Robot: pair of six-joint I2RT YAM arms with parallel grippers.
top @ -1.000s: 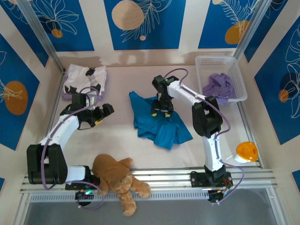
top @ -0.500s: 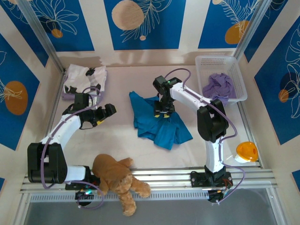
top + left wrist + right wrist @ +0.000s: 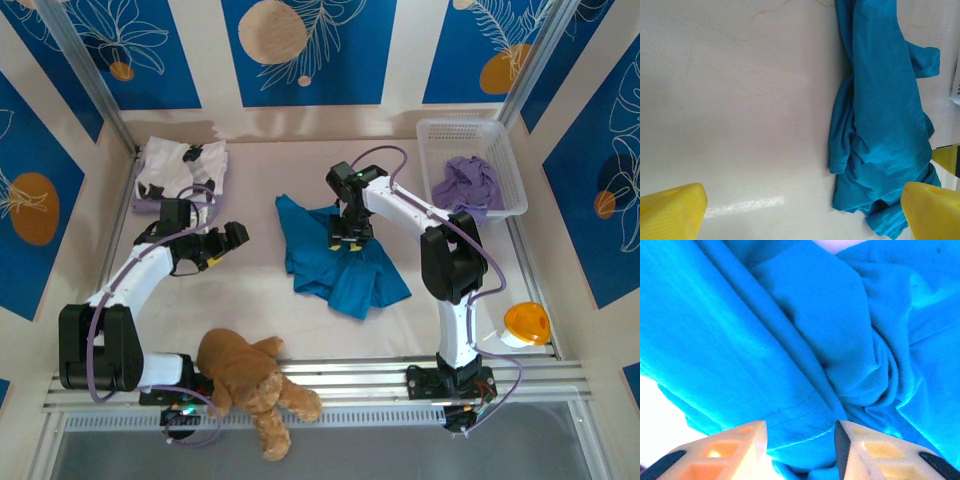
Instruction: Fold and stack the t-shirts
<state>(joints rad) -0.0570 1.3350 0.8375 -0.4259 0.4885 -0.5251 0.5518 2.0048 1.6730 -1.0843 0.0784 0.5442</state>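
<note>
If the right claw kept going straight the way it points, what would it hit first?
The crumpled teal-blue cloth t-shirt: the right gripper points down onto its folds, likely very close, with nothing between.

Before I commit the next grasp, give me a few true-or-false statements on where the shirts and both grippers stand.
1. The teal shirt lies neatly folded. False: it lies crumpled mid-table.
2. The right gripper is over the teal shirt, fingers apart. True.
3. The left gripper holds the white blotched shirt. False: it is open over bare table; that shirt lies at the far left.
4. Lavender shirts lie in the white basket. True.
5. The teddy bear sits in the basket. False: it lies at the near edge by the left arm's base.
</note>
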